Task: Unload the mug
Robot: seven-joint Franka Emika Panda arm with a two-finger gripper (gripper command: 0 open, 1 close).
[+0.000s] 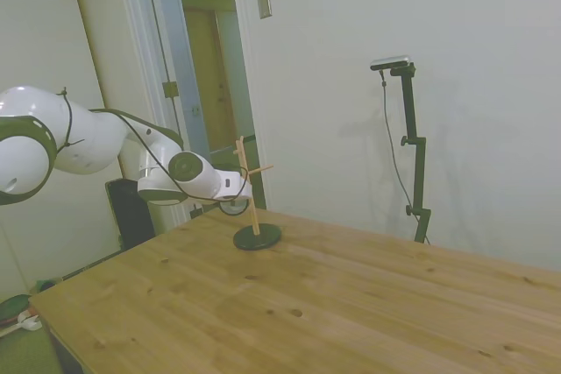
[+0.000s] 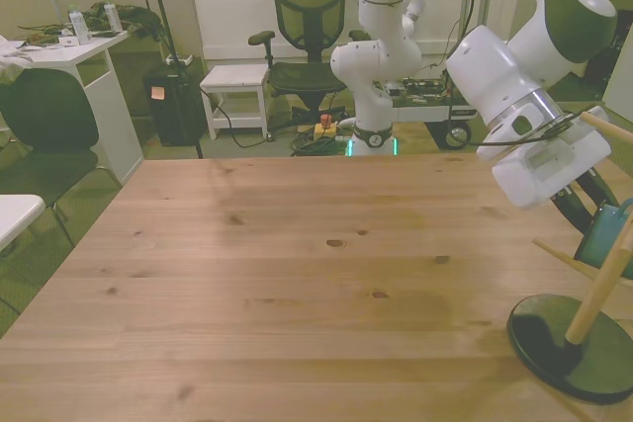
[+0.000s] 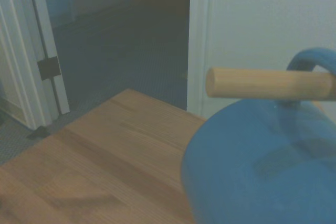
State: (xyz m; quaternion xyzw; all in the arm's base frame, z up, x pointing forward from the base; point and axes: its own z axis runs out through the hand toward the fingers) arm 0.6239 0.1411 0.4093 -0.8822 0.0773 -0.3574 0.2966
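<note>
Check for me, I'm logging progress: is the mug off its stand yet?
Not yet. The mug hangs by its handle on the peg.

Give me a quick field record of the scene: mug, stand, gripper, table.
mug: blue-grey mug, hanging by its handle on a peg; much of it shows in the front view
stand: wooden stand on a dark round base, upright
gripper: gripper close by the mug; finger state hidden
table: wooden table
</note>
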